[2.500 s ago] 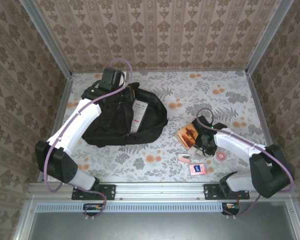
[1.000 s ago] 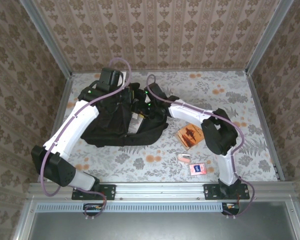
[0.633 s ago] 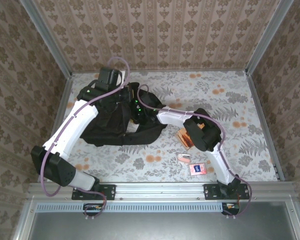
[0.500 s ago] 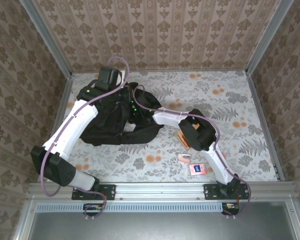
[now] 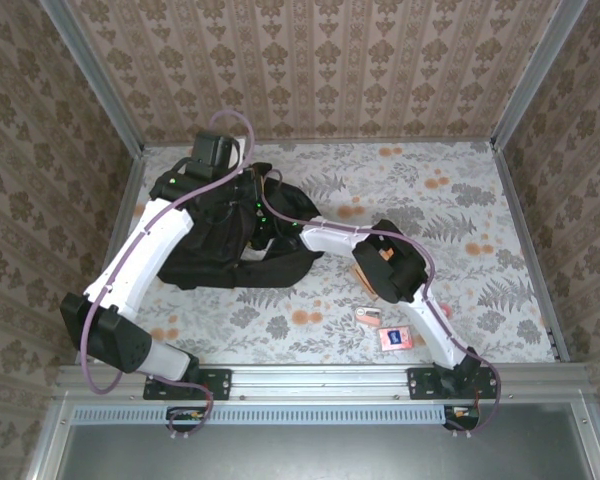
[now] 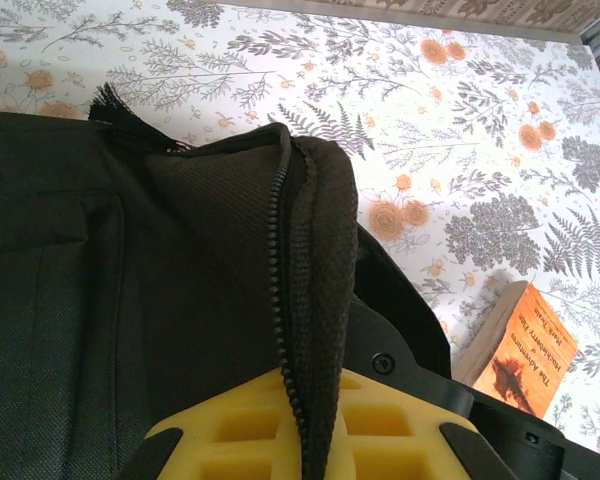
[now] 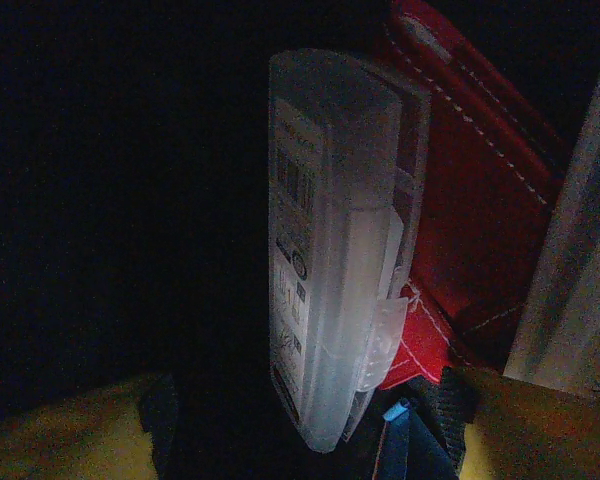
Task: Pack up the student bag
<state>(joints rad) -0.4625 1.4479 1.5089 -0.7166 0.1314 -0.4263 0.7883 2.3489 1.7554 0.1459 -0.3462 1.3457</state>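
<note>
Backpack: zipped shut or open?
Open. Left jaws pinch the backpack by its unzipped flap edge, lifted; right wrist view looks inside at a translucent case.

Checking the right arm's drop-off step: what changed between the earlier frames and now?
Right arm swung from the far right over to the student bag; right gripper is now inside it, jaws open, a translucent case between them. Left gripper stayed shut on the bag's zipper edge. Orange book and two small cards unmoved.
</note>
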